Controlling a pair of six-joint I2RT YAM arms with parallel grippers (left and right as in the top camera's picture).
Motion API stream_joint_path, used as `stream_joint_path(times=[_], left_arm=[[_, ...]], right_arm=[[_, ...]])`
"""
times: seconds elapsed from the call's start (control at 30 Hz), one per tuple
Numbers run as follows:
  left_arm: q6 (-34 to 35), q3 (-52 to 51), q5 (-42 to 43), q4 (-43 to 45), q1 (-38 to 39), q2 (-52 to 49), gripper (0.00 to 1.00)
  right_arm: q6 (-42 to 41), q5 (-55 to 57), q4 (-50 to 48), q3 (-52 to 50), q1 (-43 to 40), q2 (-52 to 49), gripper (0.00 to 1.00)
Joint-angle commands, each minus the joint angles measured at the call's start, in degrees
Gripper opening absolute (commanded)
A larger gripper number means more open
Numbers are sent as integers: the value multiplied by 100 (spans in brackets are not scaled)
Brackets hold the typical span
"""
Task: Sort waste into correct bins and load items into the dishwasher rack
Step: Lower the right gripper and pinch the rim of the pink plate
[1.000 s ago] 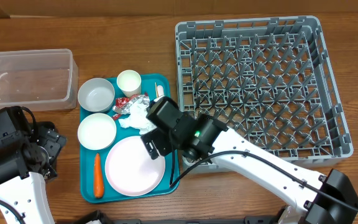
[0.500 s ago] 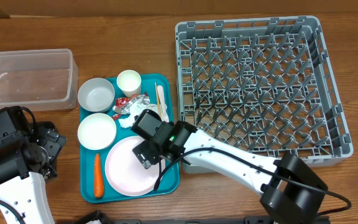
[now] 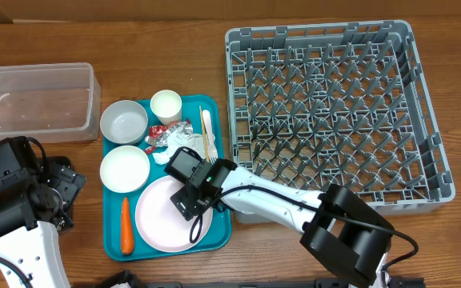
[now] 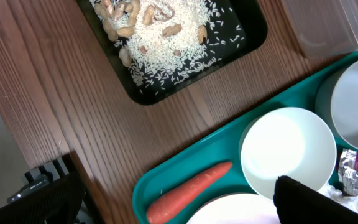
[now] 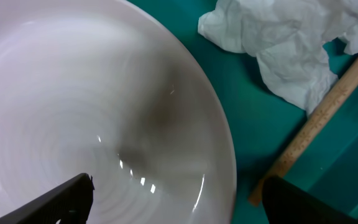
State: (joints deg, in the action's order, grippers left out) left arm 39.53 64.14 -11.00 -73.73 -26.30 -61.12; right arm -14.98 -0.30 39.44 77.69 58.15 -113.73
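Over the upper-right edge of the pink plate (image 3: 166, 218), the right gripper (image 5: 185, 208) has been brought down from a spot nearer the rack (image 3: 334, 29) within the last second. Its jaws have been narrowed slightly but are left wide, one finger above the plate, the other above the teal tray (image 3: 112, 244) by the wooden stick (image 5: 319, 115); nothing is held. A rim grasp is judged to be starting. The plate is seen empty, glossy, flat on the tray, napkin (image 5: 278, 50) just beside. The left gripper (image 3: 54, 186) is kept fully open, empty, well apart.
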Motion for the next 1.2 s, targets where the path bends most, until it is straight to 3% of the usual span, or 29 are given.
stream_joint_path(times=[0.0, 0.17, 0.4, 0.57, 0.73, 1.17], left_arm=[[116, 90, -118, 7, -31, 39, 100], [116, 90, -116, 7, -31, 39, 100], [116, 90, -116, 7, -31, 39, 100], [116, 90, -118, 7, -31, 39, 100], [116, 90, -116, 7, -31, 39, 100], [116, 90, -116, 7, -31, 39, 100]], right_arm=[[2, -70, -44, 105, 13, -94, 89], [2, -70, -61, 105, 28, -129, 86], [-2, -94, -81, 105, 35, -164, 62], [0, -92, -76, 105, 35, -323, 58], [2, -85, -61, 114, 33, -367, 48], [52, 22, 789, 850, 22, -367, 9]])
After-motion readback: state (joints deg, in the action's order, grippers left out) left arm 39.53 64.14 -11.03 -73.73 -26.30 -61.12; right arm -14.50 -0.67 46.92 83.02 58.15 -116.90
